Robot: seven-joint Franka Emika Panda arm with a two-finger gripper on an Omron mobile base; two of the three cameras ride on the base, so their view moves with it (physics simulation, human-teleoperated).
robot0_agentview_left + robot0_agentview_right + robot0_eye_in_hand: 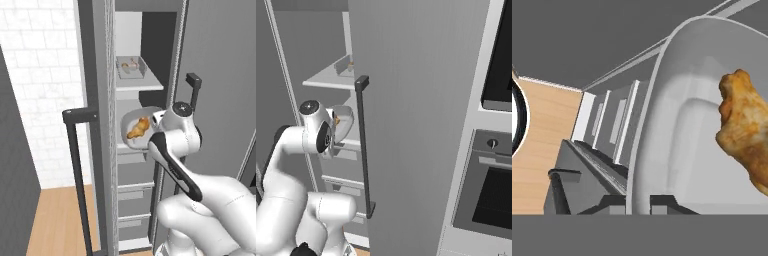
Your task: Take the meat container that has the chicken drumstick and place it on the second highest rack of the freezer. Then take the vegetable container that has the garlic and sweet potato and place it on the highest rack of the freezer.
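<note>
Inside, light-grey freezer (pixel 150 30) shelves; wooden floor (pixel 55 220), seemingly.

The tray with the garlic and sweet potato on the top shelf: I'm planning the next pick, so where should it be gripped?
Grip the tray by its near wall, one finger inside and one outside, coming straight in through the open front of the freezer. The walls are thin and upright, and the near one faces the opening, probably easiest to reach.
</note>
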